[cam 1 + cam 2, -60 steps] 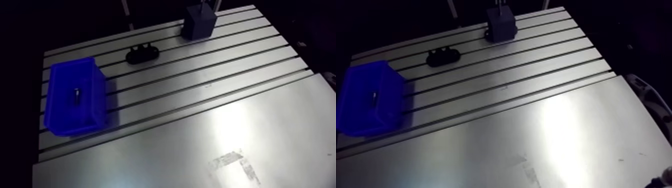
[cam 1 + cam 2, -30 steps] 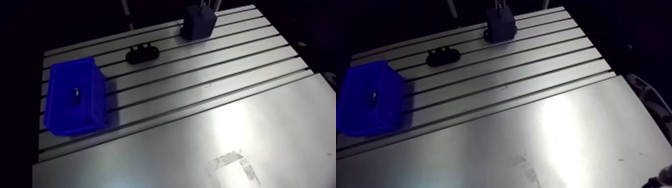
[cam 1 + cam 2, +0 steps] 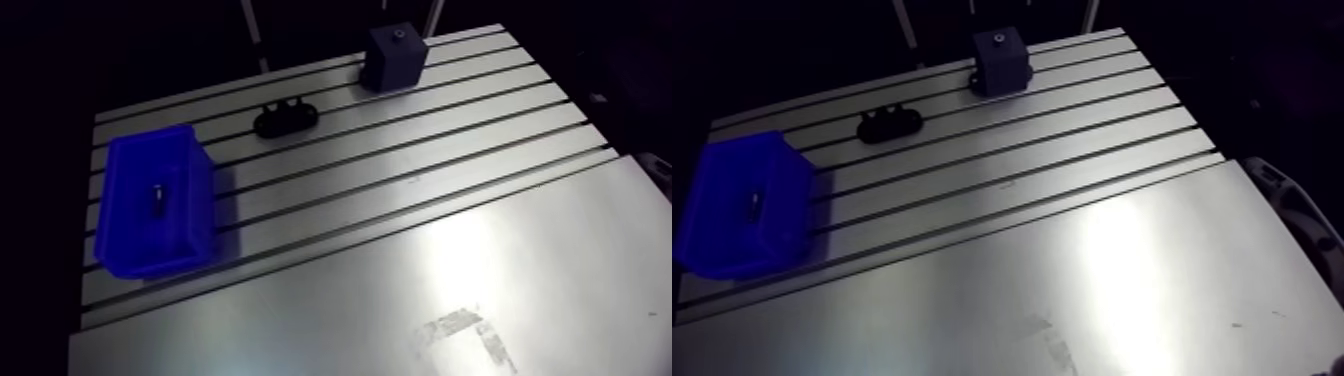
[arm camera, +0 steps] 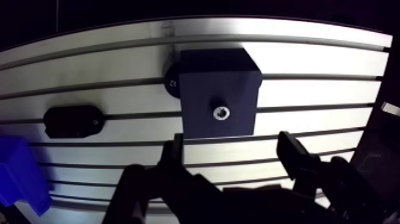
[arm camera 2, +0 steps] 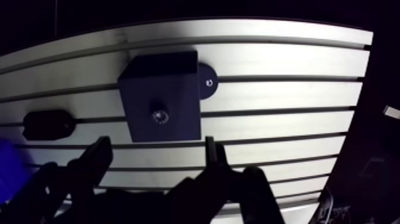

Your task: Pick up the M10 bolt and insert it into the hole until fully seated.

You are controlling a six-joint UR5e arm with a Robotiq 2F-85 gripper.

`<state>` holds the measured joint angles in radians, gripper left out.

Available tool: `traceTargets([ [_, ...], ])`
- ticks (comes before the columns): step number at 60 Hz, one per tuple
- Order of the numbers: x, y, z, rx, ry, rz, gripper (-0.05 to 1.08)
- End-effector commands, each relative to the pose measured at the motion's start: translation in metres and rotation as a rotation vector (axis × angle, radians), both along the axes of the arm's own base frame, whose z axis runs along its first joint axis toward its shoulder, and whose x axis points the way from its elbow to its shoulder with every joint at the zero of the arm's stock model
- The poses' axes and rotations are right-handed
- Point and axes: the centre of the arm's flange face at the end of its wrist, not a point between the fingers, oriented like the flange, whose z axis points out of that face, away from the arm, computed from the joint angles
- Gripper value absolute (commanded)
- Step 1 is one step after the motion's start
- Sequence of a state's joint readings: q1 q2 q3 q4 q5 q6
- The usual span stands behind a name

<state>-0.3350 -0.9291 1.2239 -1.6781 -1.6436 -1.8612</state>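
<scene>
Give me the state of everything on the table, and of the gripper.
Dark block: upright on the table, hole upward.
Hole: metal ring inside; bolt head or liner, cannot tell.
Gripper: open, empty, block just ahead of it.
Blue bin: upright, open-topped, one item inside.
Small dark part: lying on the bin floor.
Black fixture: flat on the table, apart from the block.

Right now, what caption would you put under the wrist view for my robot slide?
Open gripper, empty, with the dark block and its hole just ahead on the slotted table.

No legible text, labels or numbers
</scene>
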Motion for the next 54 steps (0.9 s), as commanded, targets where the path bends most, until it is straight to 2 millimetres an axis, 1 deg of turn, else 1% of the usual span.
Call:
traceTargets([
  [1, 0.002, -0.004, 0.057, 0.027, 0.085, -0.001, 0.00],
  [2, 0.002, -0.004, 0.057, 0.027, 0.085, -0.001, 0.00],
  [3, 0.004, -0.008, 0.068, 0.029, 0.097, -0.001, 0.00],
  [4, 0.004, -0.008, 0.068, 0.029, 0.097, -0.001, 0.00],
  [5, 0.006, -0.012, 0.077, 0.028, 0.103, 0.001, 0.00],
  [6, 0.006, -0.012, 0.077, 0.028, 0.103, 0.001, 0.00],
  [7, 0.009, -0.020, 0.085, 0.025, 0.103, 0.011, 0.00],
  [8, 0.009, -0.020, 0.085, 0.025, 0.103, 0.011, 0.00],
  [9, 0.012, -0.030, 0.094, 0.021, 0.103, 0.024, 0.00],
  [10, 0.012, -0.030, 0.094, 0.021, 0.103, 0.024, 0.00],
  [11, 0.015, -0.042, 0.098, 0.012, 0.094, 0.039, 0.00],
  [12, 0.015, -0.042, 0.098, 0.012, 0.094, 0.039, 0.00],
  [13, 0.018, -0.054, 0.102, 0.005, 0.083, 0.052, 0.00],
  [14, 0.018, -0.054, 0.102, 0.005, 0.083, 0.052, 0.00],
  [15, 0.021, -0.062, 0.105, -0.001, 0.072, 0.059, 0.00],
  [18, 0.025, -0.068, 0.109, -0.005, 0.064, 0.065, 0.00],
  [19, 0.030, -0.072, 0.116, -0.007, 0.064, 0.067, 0.00],
  [20, 0.030, -0.072, 0.116, -0.007, 0.064, 0.067, 0.00],
  [22, 0.042, -0.088, 0.128, -0.010, 0.062, 0.085, 0.00],
  [23, 0.042, -0.088, 0.128, -0.010, 0.062, 0.085, 0.00],
  [24, 0.048, -0.094, 0.126, -0.013, 0.055, 0.093, 0.01],
  [25, 0.048, -0.094, 0.126, -0.013, 0.055, 0.093, 0.01],
  [26, 0.052, -0.101, 0.124, -0.016, 0.050, 0.100, 0.01],
  [27, 0.052, -0.101, 0.124, -0.016, 0.050, 0.100, 0.01],
  [28, 0.057, -0.109, 0.121, -0.017, 0.043, 0.107, 0.01],
  [29, 0.057, -0.109, 0.121, -0.017, 0.043, 0.107, 0.01],
  [30, 0.064, -0.118, 0.122, -0.016, 0.044, 0.116, 0.01],
  [31, 0.064, -0.118, 0.122, -0.016, 0.044, 0.116, 0.01],
  [32, 0.072, -0.124, 0.123, -0.013, 0.048, 0.120, 0.01],
  [33, 0.072, -0.124, 0.123, -0.013, 0.048, 0.120, 0.01],
  [34, 0.079, -0.129, 0.123, -0.008, 0.057, 0.117, 0.01],
  [35, 0.079, -0.129, 0.123, -0.008, 0.057, 0.117, 0.01],
  [36, 0.084, -0.131, 0.123, 0.001, 0.075, 0.109, 0.01],
  [38, 0.088, -0.132, 0.125, 0.006, 0.097, 0.104, 0.01],
  [41, 0.090, -0.134, 0.126, 0.009, 0.114, 0.106, 0.01],
  [43, 0.094, -0.141, 0.129, 0.014, 0.128, 0.116, 0.01],
  [47, 0.096, -0.146, 0.133, 0.015, 0.133, 0.123, 0.01],
  [54, 0.098, -0.147, 0.141, 0.013, 0.137, 0.129, 0.01],
])
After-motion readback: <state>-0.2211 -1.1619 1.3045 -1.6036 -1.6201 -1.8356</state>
